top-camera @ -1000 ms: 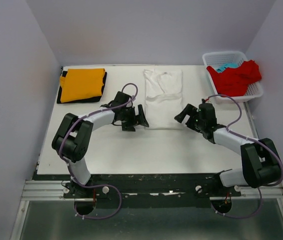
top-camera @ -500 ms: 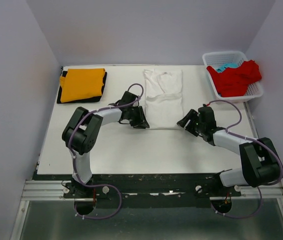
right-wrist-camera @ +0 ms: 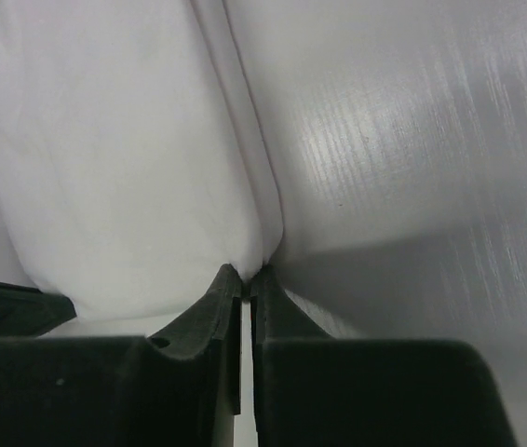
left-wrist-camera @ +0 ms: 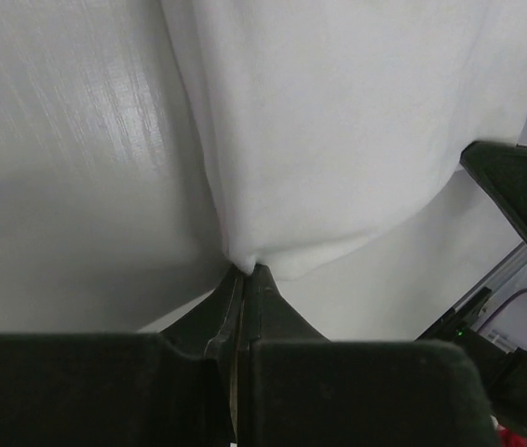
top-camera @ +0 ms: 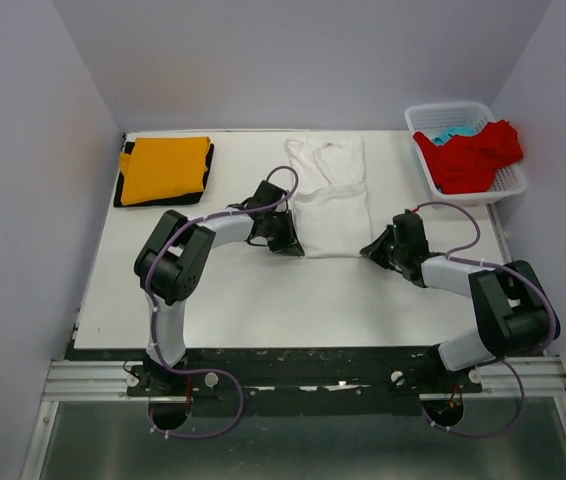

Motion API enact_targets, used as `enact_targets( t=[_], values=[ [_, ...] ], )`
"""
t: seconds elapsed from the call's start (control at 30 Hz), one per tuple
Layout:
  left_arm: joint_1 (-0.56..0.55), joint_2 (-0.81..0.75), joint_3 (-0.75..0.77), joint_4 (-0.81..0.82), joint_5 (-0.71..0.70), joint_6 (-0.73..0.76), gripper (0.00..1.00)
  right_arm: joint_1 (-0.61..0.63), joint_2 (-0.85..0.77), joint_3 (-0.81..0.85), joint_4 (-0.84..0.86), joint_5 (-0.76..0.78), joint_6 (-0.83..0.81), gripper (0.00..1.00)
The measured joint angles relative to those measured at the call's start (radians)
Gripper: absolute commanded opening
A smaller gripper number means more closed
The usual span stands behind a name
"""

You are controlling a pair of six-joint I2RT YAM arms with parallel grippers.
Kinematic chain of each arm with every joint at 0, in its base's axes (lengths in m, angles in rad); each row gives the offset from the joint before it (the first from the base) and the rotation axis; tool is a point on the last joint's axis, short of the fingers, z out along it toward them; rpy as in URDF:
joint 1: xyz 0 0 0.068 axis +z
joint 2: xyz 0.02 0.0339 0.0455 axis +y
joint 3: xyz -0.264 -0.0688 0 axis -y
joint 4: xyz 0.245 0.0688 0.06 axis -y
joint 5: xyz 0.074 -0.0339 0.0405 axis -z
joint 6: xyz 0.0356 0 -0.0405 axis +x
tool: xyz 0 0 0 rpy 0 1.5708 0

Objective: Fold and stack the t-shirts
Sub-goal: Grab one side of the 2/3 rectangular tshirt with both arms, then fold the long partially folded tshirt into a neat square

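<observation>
A white t-shirt (top-camera: 328,195) lies folded lengthwise in the middle of the table. My left gripper (top-camera: 291,243) is shut on its near left corner (left-wrist-camera: 245,263). My right gripper (top-camera: 368,249) is shut on its near right corner (right-wrist-camera: 254,259). Both corners are pinched right at the fingertips, low on the table. An orange t-shirt (top-camera: 165,168) lies folded on a black one (top-camera: 210,166) at the back left. A red t-shirt (top-camera: 470,155) and a light blue one (top-camera: 450,133) lie crumpled in the basket.
The white lattice basket (top-camera: 508,182) stands at the back right corner. The white table (top-camera: 263,300) is bounded by purple walls on three sides. The right arm's black body (left-wrist-camera: 524,191) shows at the edge of the left wrist view.
Both grippers came down toward the shirt's near corners and closed on them, from wide open to shut. The shirt itself has barely moved.
</observation>
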Motion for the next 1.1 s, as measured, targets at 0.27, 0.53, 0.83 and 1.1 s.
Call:
enact_targets(
  t=[0.27, 0.53, 0.83, 1.1],
  values=[
    [-0.031, -0.145, -0.196, 0.059, -0.04, 0.016, 0.0, 0.005, -0.077, -0.084, -0.006, -0.1, 0.003, 0.01],
    [-0.159, -0.43, -0.544, 0.152, -0.123, -0.025, 0.0, 0.135, -0.357, -0.24, -0.175, -0.151, 0.017, 0.01],
    [-0.395, -0.78, -0.775, 0.081, -0.237, -0.146, 0.0, 0.286, -0.812, -0.261, -0.633, -0.173, 0.093, 0.01],
    [-0.472, -1.091, -0.711, -0.07, -0.297, -0.141, 0.0, 0.289, -0.968, -0.031, -0.841, -0.162, 0.031, 0.01]
  ],
)
